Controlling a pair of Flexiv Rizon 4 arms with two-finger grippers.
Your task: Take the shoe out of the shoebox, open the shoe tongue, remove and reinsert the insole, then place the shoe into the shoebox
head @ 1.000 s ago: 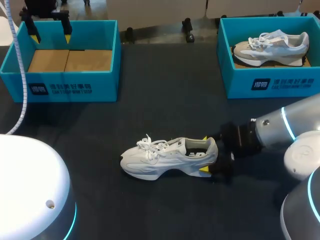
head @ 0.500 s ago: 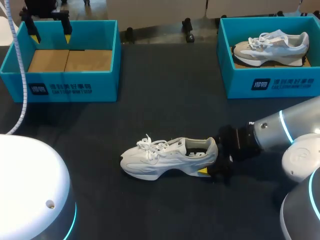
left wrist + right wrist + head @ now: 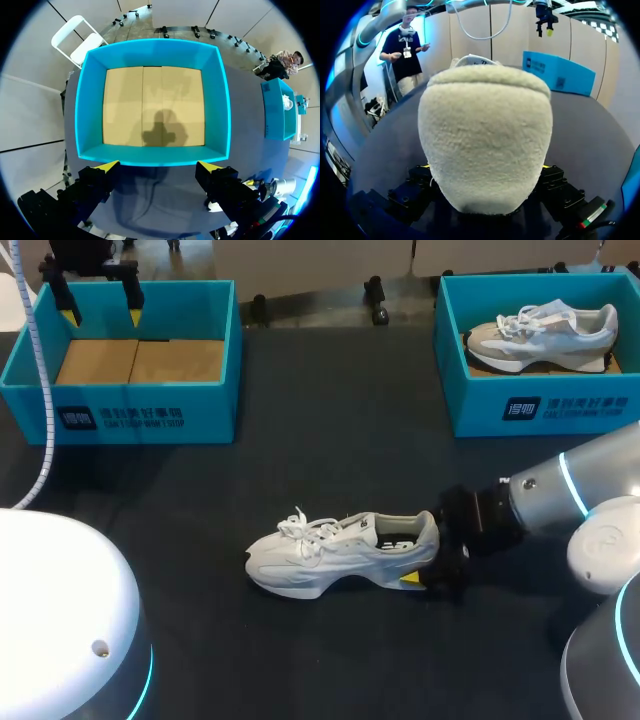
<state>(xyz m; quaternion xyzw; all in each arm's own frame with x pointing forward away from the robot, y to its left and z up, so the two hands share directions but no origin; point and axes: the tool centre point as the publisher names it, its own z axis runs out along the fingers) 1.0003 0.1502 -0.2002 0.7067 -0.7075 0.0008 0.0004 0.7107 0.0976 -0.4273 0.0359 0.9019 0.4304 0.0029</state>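
A white shoe (image 3: pixel 330 555) lies on its sole on the dark table, toe to the left, laces tied. My right gripper (image 3: pixel 412 550) comes in from the right and is shut on its heel, one yellow tip showing at the near side. In the right wrist view the fuzzy heel (image 3: pixel 485 140) fills the space between the fingers and touches both. My left gripper (image 3: pixel 101 315) hangs open above the empty teal shoebox (image 3: pixel 140 410) at the back left. The left wrist view looks straight down into that shoebox (image 3: pixel 150 156), with the left gripper (image 3: pixel 157 167) open over its near wall.
A second teal shoebox (image 3: pixel 560 405) at the back right holds a beige-and-white shoe (image 3: pixel 545 335). A white cable (image 3: pixel 45 390) hangs along the left box. My left arm's white base (image 3: pixel 60 620) fills the near left corner.
The right gripper's fingers have closed in on the heel, hiding the far yellow tip. The shoe has shifted slightly to the right. The left arm has not moved.
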